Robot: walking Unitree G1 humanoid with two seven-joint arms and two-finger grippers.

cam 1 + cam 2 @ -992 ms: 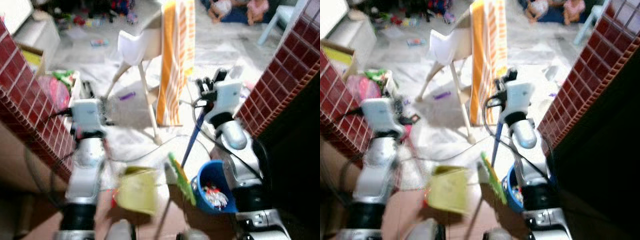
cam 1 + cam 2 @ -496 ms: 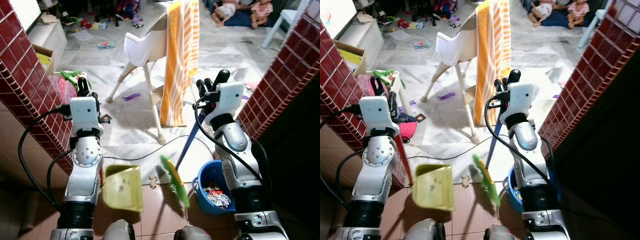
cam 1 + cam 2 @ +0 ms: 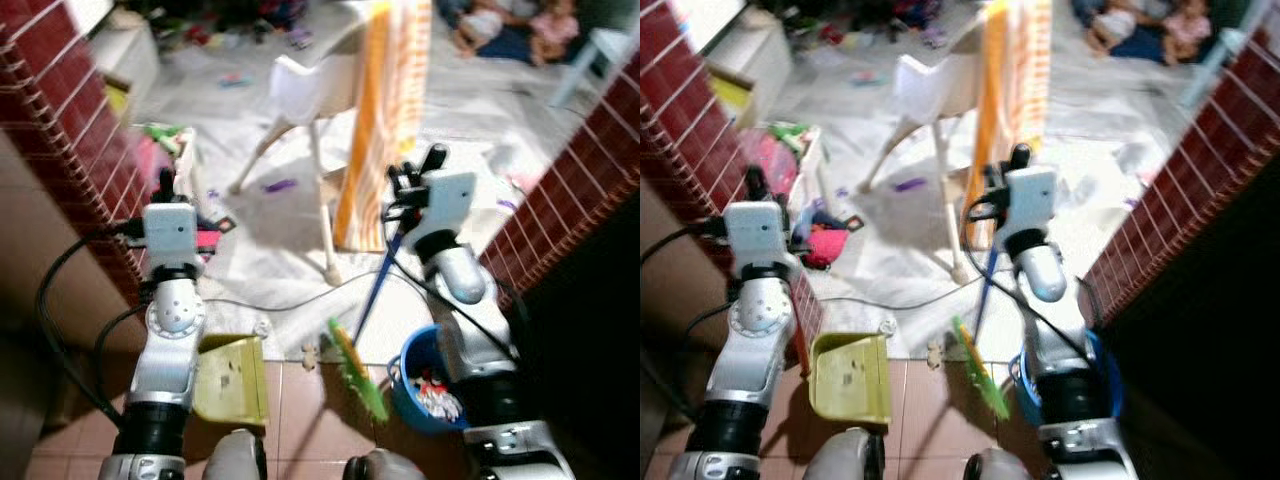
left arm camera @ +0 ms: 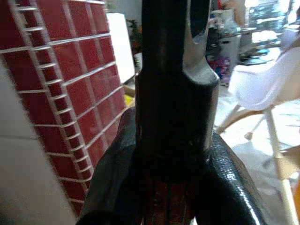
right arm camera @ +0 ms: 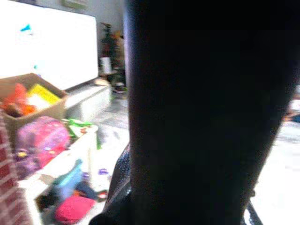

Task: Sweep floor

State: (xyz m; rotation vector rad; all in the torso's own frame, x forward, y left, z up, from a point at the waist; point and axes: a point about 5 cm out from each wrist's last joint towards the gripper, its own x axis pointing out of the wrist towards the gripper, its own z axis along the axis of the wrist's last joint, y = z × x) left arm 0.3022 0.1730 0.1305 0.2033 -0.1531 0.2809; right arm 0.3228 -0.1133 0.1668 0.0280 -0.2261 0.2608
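1. Head views: right gripper [image 3: 413,178] clasps the blue handle of the broom [image 3: 375,290]; green bristles rest on the tiled floor [image 3: 300,410], beside the blue bucket [image 3: 425,385]. Left gripper [image 3: 166,186] holds the red handle of the yellow dustpan [image 3: 850,378], pan on the floor.
2. Left wrist view: fingers [image 4: 117,159] closed around the dark handle; red brick wall [image 4: 61,84] beside.
3. Right wrist view: dark handle [image 5: 197,112] close up; finger spacing cannot be told here.

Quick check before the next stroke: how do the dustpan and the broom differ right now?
The dustpan is yellow-green and lies flat on the tiles below the left gripper; the broom has green bristles on a blue handle, leaning steeply up to the right gripper. The dustpan is broad and scoop-shaped, the broom long and thin. Both flank a small scrap.
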